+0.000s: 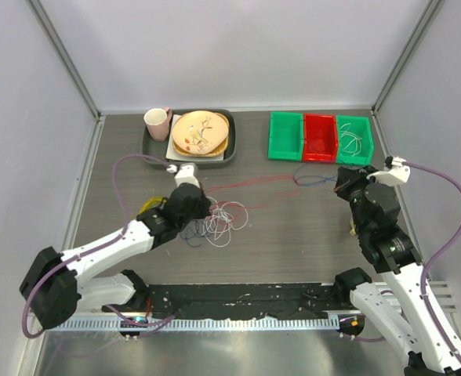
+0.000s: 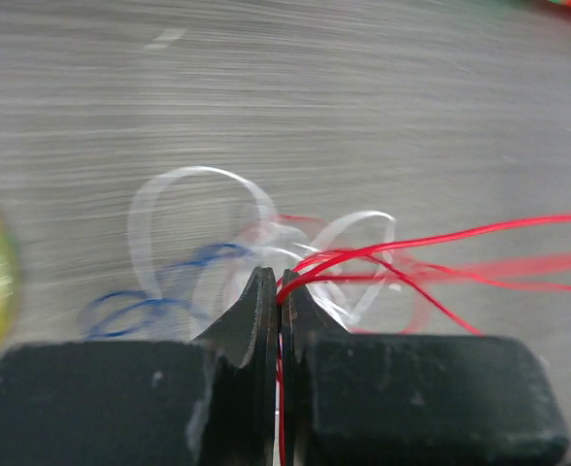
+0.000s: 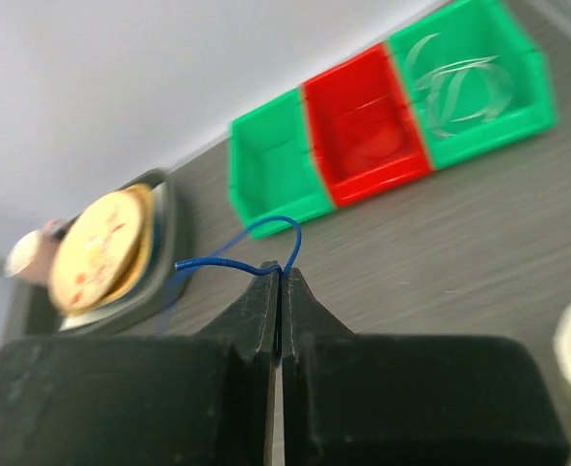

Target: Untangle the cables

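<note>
The cables [image 1: 224,220] lie in a red, white and dark blue tangle at the table's middle. My left gripper [image 1: 197,205] sits at the tangle's left edge. In the left wrist view it [image 2: 279,282] is shut on a red cable [image 2: 431,238], which runs off to the right. White loops [image 2: 198,175] and a blue cable [image 2: 140,306] lie just beyond the fingertips. My right gripper [image 1: 342,182] hangs in front of the bins. It [image 3: 279,272] is shut on the end of a blue cable [image 3: 266,225], which trails left toward the tangle [image 1: 315,180].
A dark tray [image 1: 150,149] at the back holds a stack of plates [image 1: 201,133] and a pink cup [image 1: 157,123]. Three bins stand at the back right: green [image 1: 285,136], red [image 1: 319,138], green [image 1: 353,139] with thin wire inside. A yellow wire ring [image 1: 149,205] lies left of the left gripper.
</note>
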Action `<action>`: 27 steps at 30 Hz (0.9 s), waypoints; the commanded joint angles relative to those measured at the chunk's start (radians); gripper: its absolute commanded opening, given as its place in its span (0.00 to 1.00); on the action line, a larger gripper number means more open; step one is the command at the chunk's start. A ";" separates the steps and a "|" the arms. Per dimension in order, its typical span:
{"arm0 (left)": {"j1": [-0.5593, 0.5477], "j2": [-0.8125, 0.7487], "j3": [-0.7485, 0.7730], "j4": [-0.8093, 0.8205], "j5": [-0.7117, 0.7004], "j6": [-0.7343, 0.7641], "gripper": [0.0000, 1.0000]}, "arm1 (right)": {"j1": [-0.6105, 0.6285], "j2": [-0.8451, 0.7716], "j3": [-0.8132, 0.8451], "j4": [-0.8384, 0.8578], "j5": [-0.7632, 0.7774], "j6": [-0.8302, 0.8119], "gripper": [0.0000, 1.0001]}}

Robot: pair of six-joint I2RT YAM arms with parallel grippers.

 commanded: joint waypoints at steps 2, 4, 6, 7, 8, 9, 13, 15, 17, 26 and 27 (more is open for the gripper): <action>0.140 -0.151 -0.065 -0.252 -0.176 -0.105 0.00 | 0.000 -0.043 0.006 -0.097 0.366 -0.087 0.05; 0.174 -0.206 -0.079 -0.305 -0.216 -0.112 0.00 | 0.000 -0.045 0.000 -0.097 0.365 -0.094 0.04; 0.184 -0.232 -0.079 -0.374 -0.282 -0.135 0.00 | 0.000 -0.037 -0.002 -0.097 0.362 -0.101 0.04; 0.194 -0.253 -0.073 -0.400 -0.297 -0.149 0.00 | 0.000 -0.031 -0.003 -0.097 0.363 -0.102 0.04; 0.200 -0.261 -0.068 -0.440 -0.313 -0.157 0.00 | -0.001 -0.022 -0.002 -0.098 0.363 -0.104 0.04; 0.212 -0.266 -0.061 -0.463 -0.330 -0.180 0.00 | 0.000 -0.019 0.000 -0.102 0.376 -0.105 0.04; 0.257 -0.251 -0.051 -0.551 -0.385 -0.232 0.00 | 0.000 -0.011 0.010 -0.149 0.461 -0.114 0.04; 0.293 -0.237 -0.044 -0.585 -0.385 -0.247 0.00 | 0.000 -0.013 0.022 -0.180 0.567 -0.105 0.04; 0.315 -0.214 -0.042 -0.592 -0.371 -0.246 0.00 | 0.000 -0.009 0.036 -0.253 0.659 -0.072 0.04; 0.338 -0.232 -0.048 -0.583 -0.375 -0.238 0.00 | 0.000 0.038 0.072 -0.278 0.747 -0.062 0.04; 0.346 -0.229 -0.041 -0.606 -0.394 -0.253 0.00 | 0.000 0.044 0.073 -0.278 0.761 -0.062 0.04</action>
